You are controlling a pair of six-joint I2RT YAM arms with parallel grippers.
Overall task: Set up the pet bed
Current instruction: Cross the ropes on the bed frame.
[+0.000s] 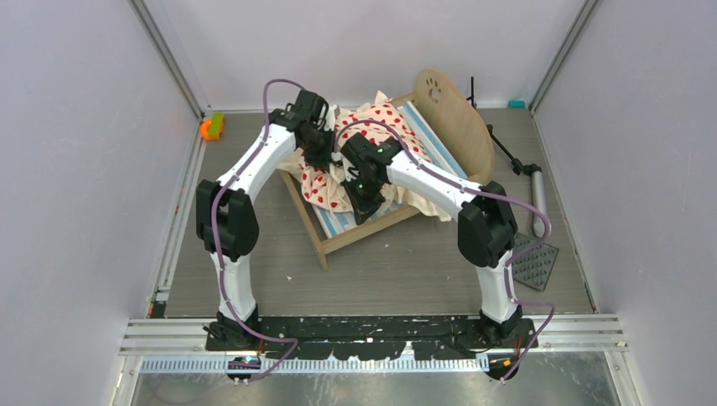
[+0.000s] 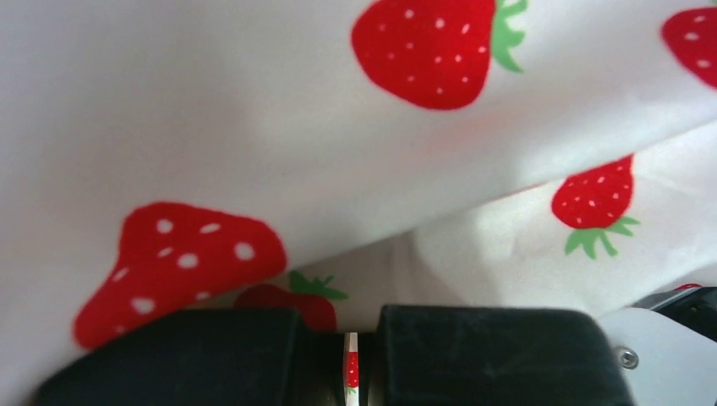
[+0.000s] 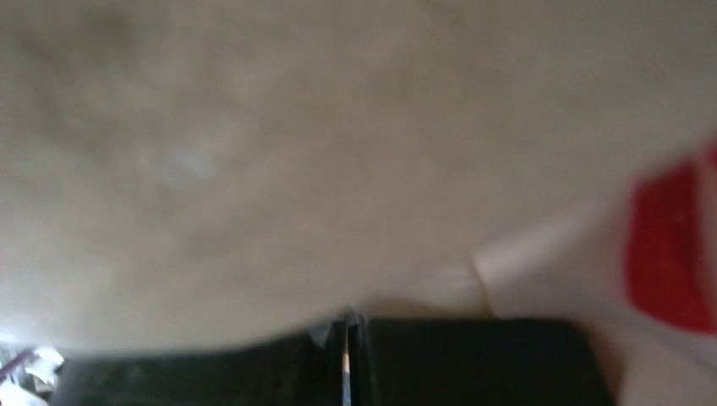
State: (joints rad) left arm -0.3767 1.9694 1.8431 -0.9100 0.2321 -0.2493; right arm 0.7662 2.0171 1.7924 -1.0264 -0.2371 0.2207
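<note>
– Pet bed (image 1: 427, 139): where do we have it?
– We see it on the table (image 1: 380, 279), at the far side between our two arms, standing a little slanted. Its wooden frame is upright and the striped mattress (image 1: 336, 222) lies inside, so this part we count as done
– And the bedding (image 1: 385, 118)?
– It is on the mattress, but bunched in a heap, and one part hangs over the left rail. We judge the task about half way
– What do our grippers do?
– Our left gripper (image 2: 351, 364) is closed tight on the bedding; a thin strip of strawberry cloth shows between its fingers. Our right gripper (image 3: 347, 359) is closed as well, at the near end of the heap. Its own view is blurred and full of cream cloth. A pale sliver between the fingers suggests that it pinches the bedding too, but we are not fully sure
– What is left?
– We think we need to pull the cloth flat over the mattress and then let go
</note>
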